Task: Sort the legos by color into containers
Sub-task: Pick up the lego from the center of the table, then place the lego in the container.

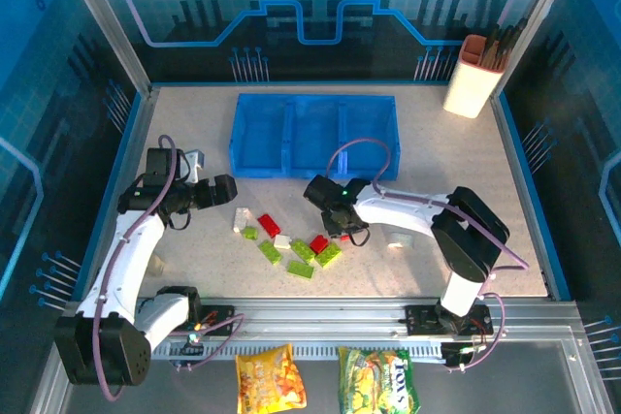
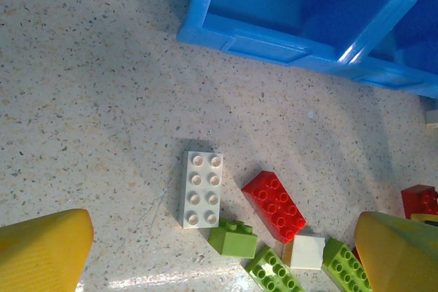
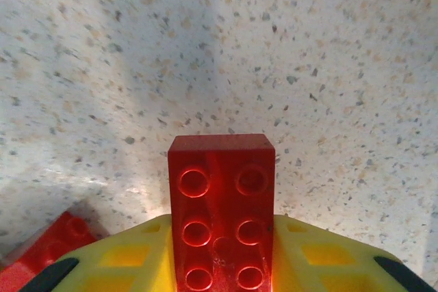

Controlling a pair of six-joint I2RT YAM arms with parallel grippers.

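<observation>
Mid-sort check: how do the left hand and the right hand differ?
The left hand is wide open and holds nothing; the right hand is closed on a red brick. The left hand looks down on loose bricks, among them a white brick; the right hand faces bare table beyond its brick. Both sit low over the table, near the front edge of the blue tray.

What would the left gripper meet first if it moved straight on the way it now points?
Most likely the white brick, centred ahead of the open left gripper, with the small green brick beside it. Depth is unclear, so it might touch the table first.
</observation>
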